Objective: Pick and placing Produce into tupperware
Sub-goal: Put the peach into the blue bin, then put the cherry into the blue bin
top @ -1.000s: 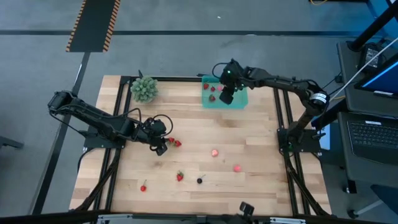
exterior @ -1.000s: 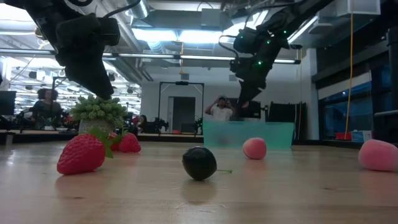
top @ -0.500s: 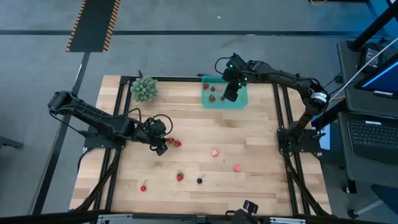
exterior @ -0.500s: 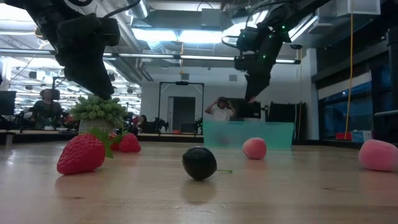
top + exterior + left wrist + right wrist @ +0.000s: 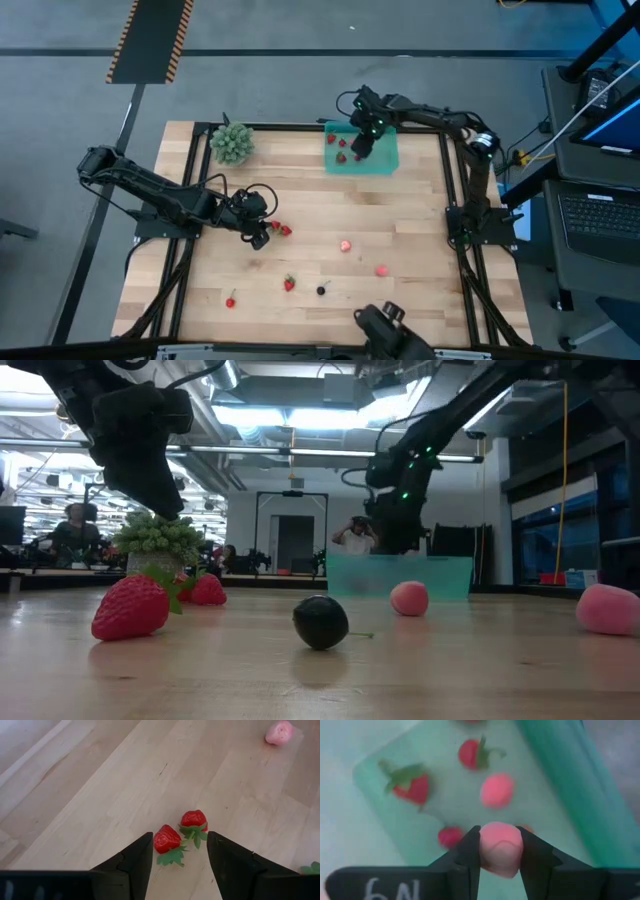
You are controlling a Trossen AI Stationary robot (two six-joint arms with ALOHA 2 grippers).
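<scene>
Right pincer [image 5: 500, 851] clamps pink fruit [image 5: 501, 847] over tray [image 5: 385, 160], 12 o'clock | left pincer [image 5: 179, 851] gapes, empty, up above strawberry [image 5: 166, 839] | my worry: a high drop bounces out

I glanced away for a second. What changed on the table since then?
The right gripper, shut on a pink fruit piece, has swung further across and lowered over the teal tray. The left gripper stayed open in the air above and beside the two strawberries; the loose fruit has not moved.
</scene>
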